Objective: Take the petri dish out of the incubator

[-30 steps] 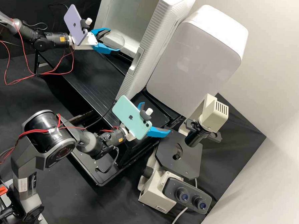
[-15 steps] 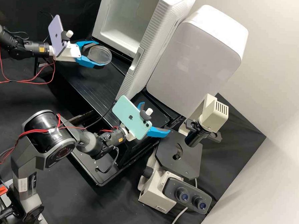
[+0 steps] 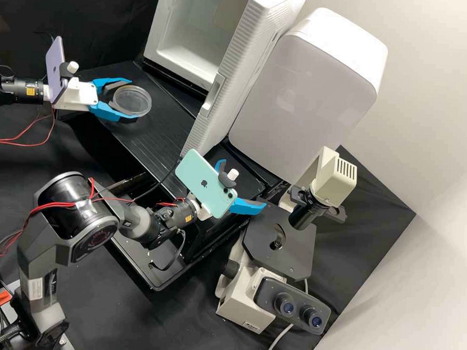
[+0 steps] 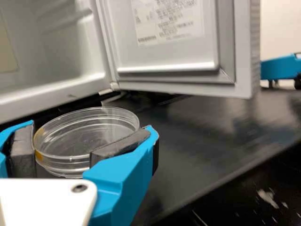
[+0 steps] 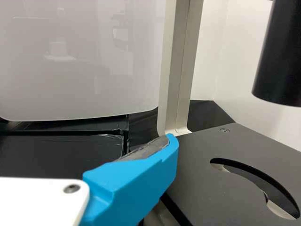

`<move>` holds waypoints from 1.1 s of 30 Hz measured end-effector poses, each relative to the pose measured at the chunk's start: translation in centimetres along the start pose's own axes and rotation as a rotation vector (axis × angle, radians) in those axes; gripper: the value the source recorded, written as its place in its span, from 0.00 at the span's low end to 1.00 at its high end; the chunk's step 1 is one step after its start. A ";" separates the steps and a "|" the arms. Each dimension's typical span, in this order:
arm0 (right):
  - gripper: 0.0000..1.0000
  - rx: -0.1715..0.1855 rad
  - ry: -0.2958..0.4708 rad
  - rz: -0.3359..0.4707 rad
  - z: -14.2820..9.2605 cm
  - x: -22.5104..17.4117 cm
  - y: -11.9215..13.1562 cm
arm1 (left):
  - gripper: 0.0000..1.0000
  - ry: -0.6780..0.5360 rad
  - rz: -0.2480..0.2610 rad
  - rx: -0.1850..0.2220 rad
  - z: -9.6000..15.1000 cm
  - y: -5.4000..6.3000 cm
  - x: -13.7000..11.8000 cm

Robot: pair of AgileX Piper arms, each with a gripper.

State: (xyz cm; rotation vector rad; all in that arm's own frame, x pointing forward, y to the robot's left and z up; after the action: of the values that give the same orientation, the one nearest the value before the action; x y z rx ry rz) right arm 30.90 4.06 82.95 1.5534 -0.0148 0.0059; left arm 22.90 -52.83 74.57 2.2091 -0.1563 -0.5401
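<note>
One petri dish (image 4: 87,136) sat level between the fingers of the left gripper (image 4: 80,146), which were closed on its side wall. It was clear of the incubator (image 3: 199,32) and hung over the black tabletop (image 3: 157,134) in front of the open chamber. The dark pads met only a short stretch of smooth, clear plastic on each side, so the likeliest fault was a slip: a jolt or a sudden stop could let the dish rotate or drop out. If the pads bore mostly on the lid, the base might part from it, while a harder squeeze might crack the thin wall. A tilted set-down could send it skidding. The open door (image 3: 234,65) stood near enough to be clipped by a careless sweep. The right gripper (image 3: 243,194), its fingers apart and empty, waited well apart beside the microscope stage (image 3: 279,240).
</note>
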 end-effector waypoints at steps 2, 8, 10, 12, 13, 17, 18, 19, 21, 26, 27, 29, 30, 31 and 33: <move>1.00 0.000 0.000 0.000 0.0 0.0 0.0 | 0.00 0.002 -0.013 -0.011 0.1 -0.4 -0.3; 1.00 0.000 0.000 0.000 0.0 0.0 0.0 | 0.00 0.034 -0.046 -0.073 -0.2 -1.4 -0.5; 1.00 0.000 0.000 0.000 0.0 0.0 0.0 | 0.00 0.036 -0.047 -0.080 -0.2 -1.6 -0.4; 1.00 0.000 0.000 0.000 0.0 0.0 0.0 | 0.00 0.040 -0.045 -0.082 -0.4 -1.6 -0.3; 1.00 0.000 0.000 0.000 0.0 0.0 0.0 | 0.00 0.049 -0.042 -0.086 -0.6 -1.6 -0.2; 1.00 0.000 0.000 0.000 0.0 0.0 0.0 | 0.00 0.096 -0.031 -0.099 -1.9 -1.4 0.4; 1.00 0.000 0.000 0.000 0.0 0.0 0.0 | 0.00 0.115 -0.034 -0.100 -2.3 -1.3 0.7; 1.00 0.000 0.000 0.000 0.0 0.0 0.0 | 0.00 0.126 -0.030 -0.102 -2.6 -1.1 0.9; 1.00 0.000 0.000 0.000 0.0 0.0 0.0 | 0.00 0.138 -0.018 -0.102 -3.0 -0.8 1.2; 1.00 0.000 0.000 0.000 0.0 0.0 0.0 | 0.00 0.142 0.004 -0.098 -3.2 -0.2 2.2; 1.00 0.000 0.000 0.000 0.0 0.0 0.0 | 0.00 0.142 0.006 -0.098 -3.2 -0.1 2.4; 1.00 0.000 0.000 0.000 0.0 0.0 0.0 | 0.00 0.141 0.001 -0.093 -3.2 -0.2 2.8; 1.00 0.000 0.000 0.000 0.0 0.0 0.0 | 0.00 0.138 0.000 -0.091 -3.2 -0.2 2.8; 1.00 0.000 0.000 0.000 0.0 0.0 0.0 | 0.00 0.135 -0.006 -0.090 -3.0 -0.3 3.0; 1.00 0.000 0.000 0.000 0.0 0.0 0.0 | 0.00 0.122 -0.021 -0.076 -2.7 -0.6 3.0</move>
State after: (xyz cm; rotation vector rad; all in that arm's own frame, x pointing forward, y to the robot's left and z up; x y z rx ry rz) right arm 30.90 4.06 82.95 1.5534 -0.0148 0.0059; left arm 26.76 -51.44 74.66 2.1643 -0.0473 -0.4144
